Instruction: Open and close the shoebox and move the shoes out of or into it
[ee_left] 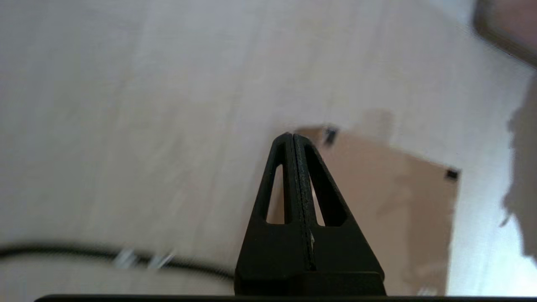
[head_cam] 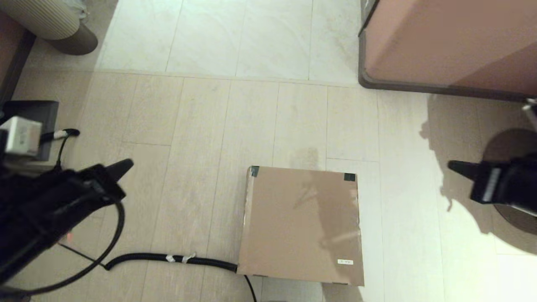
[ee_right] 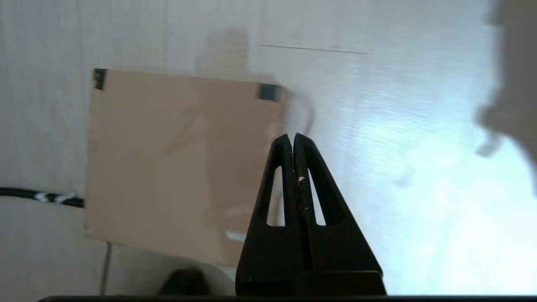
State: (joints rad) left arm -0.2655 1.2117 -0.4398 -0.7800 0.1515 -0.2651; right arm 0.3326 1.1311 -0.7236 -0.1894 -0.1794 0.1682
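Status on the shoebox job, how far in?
Nothing visibly done: the shoebox sits on the floor with its lid flat and shut, no shoes in view. Nothing in hand: left gripper and right gripper hover shut, either side of the box. Opening and moving shoes remain.

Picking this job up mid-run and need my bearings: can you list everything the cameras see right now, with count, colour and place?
shoebox: one, plain brown cardboard, lid closed, on the floor centre front; black tape on two far lid corners, small white label near the front right.
shoes: none visible.
cable: two stretches in view, black with white ties, one on the floor, running to the shoebox's left front corner, the other far left.
cabinet: one, pinkish with dark base trim, far right.
ribbed cylinder: one, beige, far left.
floor: pale tiles and planks.
left gripper: one, black, shut, left of the shoebox.
right gripper: one, black, shut, right of the shoebox.
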